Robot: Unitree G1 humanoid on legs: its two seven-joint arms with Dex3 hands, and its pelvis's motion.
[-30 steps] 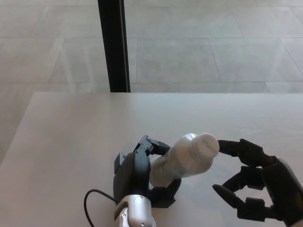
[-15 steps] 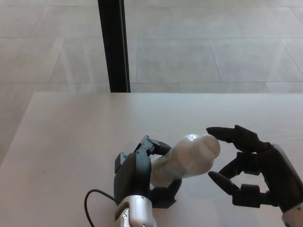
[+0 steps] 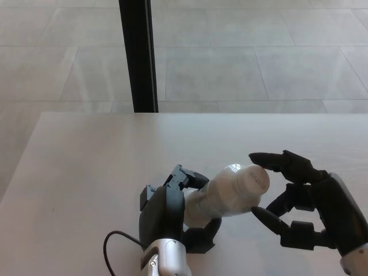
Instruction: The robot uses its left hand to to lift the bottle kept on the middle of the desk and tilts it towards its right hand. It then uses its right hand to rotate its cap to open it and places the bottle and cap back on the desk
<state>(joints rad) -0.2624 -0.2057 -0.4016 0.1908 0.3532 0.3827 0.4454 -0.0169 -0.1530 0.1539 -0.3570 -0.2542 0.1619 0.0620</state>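
The left hand grips the bottle around its lower body, with fingers on the far and near sides. The bottle is held above the near middle of the counter, tilted so that its neck points toward the robot's right. The bottle is pale and translucent white; no label or brand can be read on its body.

The cap is white, is seated on the bottle neck, and faces the right hand. Faint embossed marks appear on the cap face, but they are too small to read.

The right hand holds nothing. Its fingers are spread apart around the cap: the upper fingertip lies just above the cap rim, and the lower fingertip lies just below it. Whether either fingertip touches the cap cannot be determined.

A black cable loops on the counter beside the left wrist. A black vertical post stands beyond the far counter edge, in front of a tiled floor.
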